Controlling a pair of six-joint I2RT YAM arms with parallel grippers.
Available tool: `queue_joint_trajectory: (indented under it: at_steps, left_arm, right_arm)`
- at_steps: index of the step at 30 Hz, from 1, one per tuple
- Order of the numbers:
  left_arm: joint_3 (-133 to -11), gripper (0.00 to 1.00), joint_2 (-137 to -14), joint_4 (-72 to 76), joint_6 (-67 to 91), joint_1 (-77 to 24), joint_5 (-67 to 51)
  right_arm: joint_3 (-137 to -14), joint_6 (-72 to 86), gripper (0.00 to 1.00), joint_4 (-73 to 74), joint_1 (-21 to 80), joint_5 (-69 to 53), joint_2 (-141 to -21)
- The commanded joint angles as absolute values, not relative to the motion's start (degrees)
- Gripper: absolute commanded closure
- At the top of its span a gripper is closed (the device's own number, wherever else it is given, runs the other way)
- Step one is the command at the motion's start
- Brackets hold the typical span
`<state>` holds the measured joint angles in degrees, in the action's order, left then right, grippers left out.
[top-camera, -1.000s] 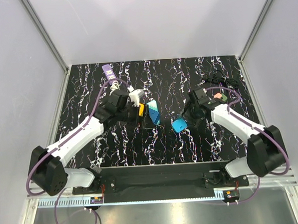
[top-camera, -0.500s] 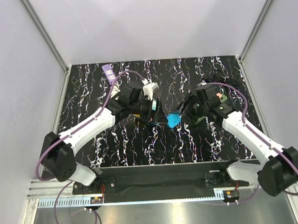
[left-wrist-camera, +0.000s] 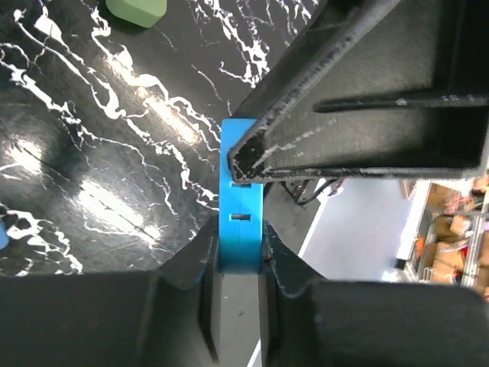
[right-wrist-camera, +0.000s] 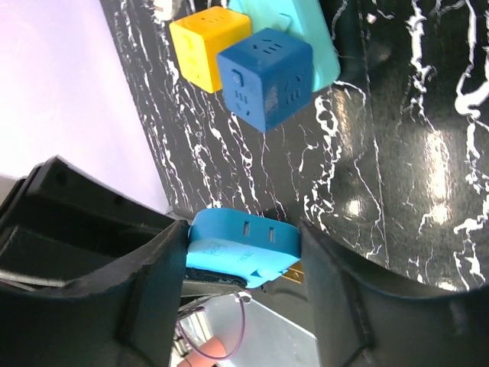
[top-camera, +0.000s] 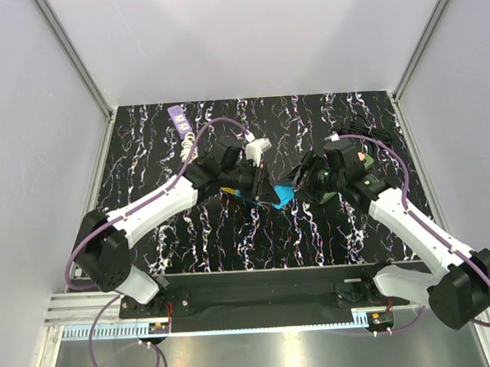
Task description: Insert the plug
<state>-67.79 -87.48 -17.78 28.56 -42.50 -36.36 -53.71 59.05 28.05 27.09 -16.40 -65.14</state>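
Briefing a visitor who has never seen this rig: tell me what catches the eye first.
Both arms meet mid-table, the left gripper and right gripper each clamped on one light-blue adapter over the black marbled table. Close by sit a dark-blue cube socket and an orange cube.

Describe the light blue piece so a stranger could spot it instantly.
On the black marbled table, look mid-table where the two arms meet. The light blue piece is pinched between the left tool and right tool. Unlike the darker blue cube and yellow cube nearby, it is flat with rounded corners.
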Motion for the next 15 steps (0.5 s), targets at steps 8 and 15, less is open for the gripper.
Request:
queue_joint_trajectory:
  at_steps: [8,15]
  left_arm:
    - [-59.4,1.00,-74.7,-1.9,40.2,-40.7,-47.4]
    - [-57.0,1.00,-67.1,3.9,46.9,-39.4,-52.4]
  right_arm:
    - [-48.9,48.5,0.18,9.8,27.8,-28.6,-54.1]
    - [-49.0,47.1,0.24,0.6,27.7,-41.6,-52.0]
